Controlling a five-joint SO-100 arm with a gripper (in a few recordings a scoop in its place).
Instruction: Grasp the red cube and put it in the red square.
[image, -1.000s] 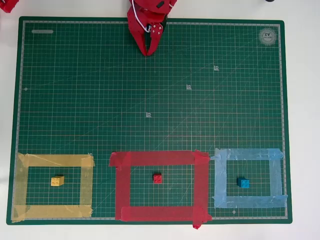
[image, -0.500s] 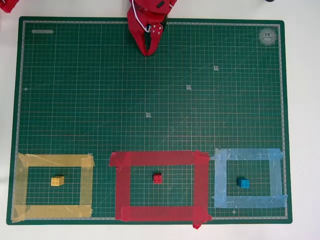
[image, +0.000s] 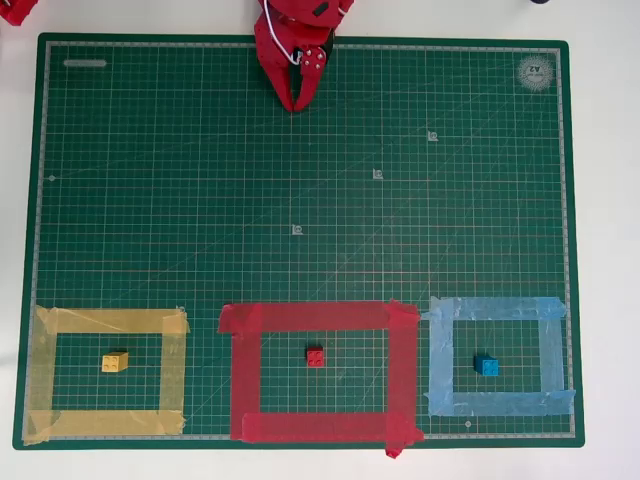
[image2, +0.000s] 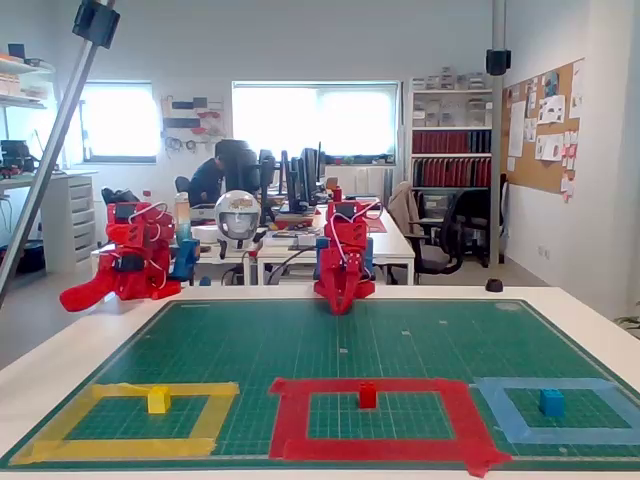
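- We see the green cutting mat (image: 300, 200) covering nearly the whole overhead frame, its grid serving as the work surface.
- The red square (image: 318, 317) sits at the lower centre, between the yellow tape frame (image: 108, 320) at lower left and the light-blue tape frame (image: 495, 308) at lower right; each frame marks where the cube of its colour belongs.
- The gripper (image: 296, 103) rests at the top centre, well apart from every cube, its fingers drawn together to a point and holding nothing.
- The red cube (image: 315, 357) lies upright, studs up, near the middle of the red square, so we judge the task finished. The yellow cube (image: 114, 362) and blue cube (image: 487, 366) sit likewise in their own frames.
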